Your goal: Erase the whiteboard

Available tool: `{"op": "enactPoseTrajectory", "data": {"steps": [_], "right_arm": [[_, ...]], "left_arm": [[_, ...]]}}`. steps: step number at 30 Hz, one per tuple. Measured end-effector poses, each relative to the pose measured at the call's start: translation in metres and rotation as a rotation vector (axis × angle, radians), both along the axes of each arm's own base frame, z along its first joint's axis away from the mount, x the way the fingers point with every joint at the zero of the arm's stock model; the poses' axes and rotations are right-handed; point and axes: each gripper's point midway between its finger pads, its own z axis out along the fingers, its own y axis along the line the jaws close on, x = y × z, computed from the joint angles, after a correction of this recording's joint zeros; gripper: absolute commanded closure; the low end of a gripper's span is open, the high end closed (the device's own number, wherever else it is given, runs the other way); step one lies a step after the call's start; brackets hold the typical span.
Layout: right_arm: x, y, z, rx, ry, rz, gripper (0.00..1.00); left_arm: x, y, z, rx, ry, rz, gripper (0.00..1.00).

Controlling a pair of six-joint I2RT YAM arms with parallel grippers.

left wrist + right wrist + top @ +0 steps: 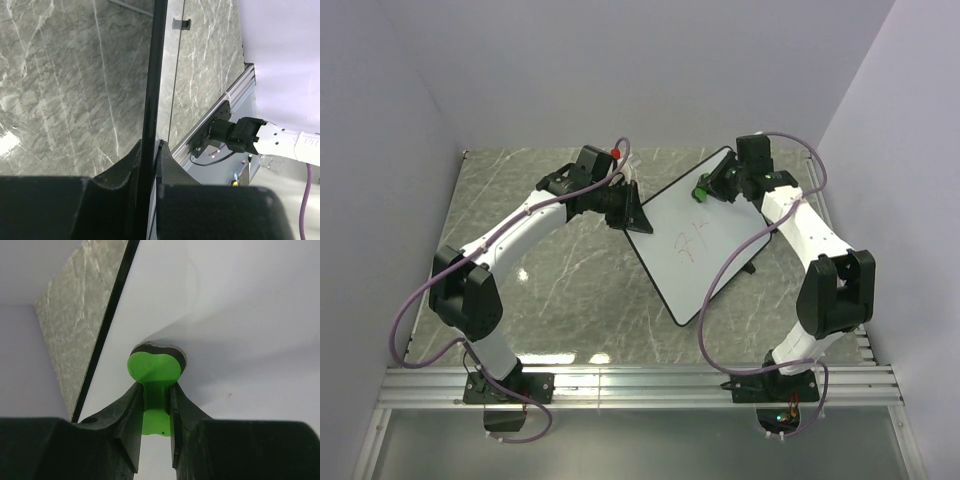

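The whiteboard [695, 240] lies tilted on the marble table, with red scribbles [692, 243] near its middle. My left gripper [638, 212] is shut on the board's black left rim [150, 110], which runs up between its jaws in the left wrist view. My right gripper [710, 188] is shut on the green eraser [701, 190] and presses it on the board's far end. In the right wrist view the eraser [153, 371] sits pad-down on the white surface [240, 315], held at its narrow waist between my fingers [131, 410].
The marble table [540, 270] lies to the left of the board. White walls close in the back and both sides. An aluminium rail [640, 385] carries both arm bases at the near edge. A purple cable [740, 260] hangs over the board's right part.
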Motion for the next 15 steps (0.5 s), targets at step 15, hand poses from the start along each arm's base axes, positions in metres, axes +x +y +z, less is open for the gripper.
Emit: {"op": "enactPoseTrajectory", "data": {"steps": [15], "right_arm": [[-0.096, 0.004, -0.043, 0.055, 0.033, 0.090, 1.00]], "left_arm": [[0.001, -0.001, 0.000, 0.008, -0.007, -0.004, 1.00]]}}
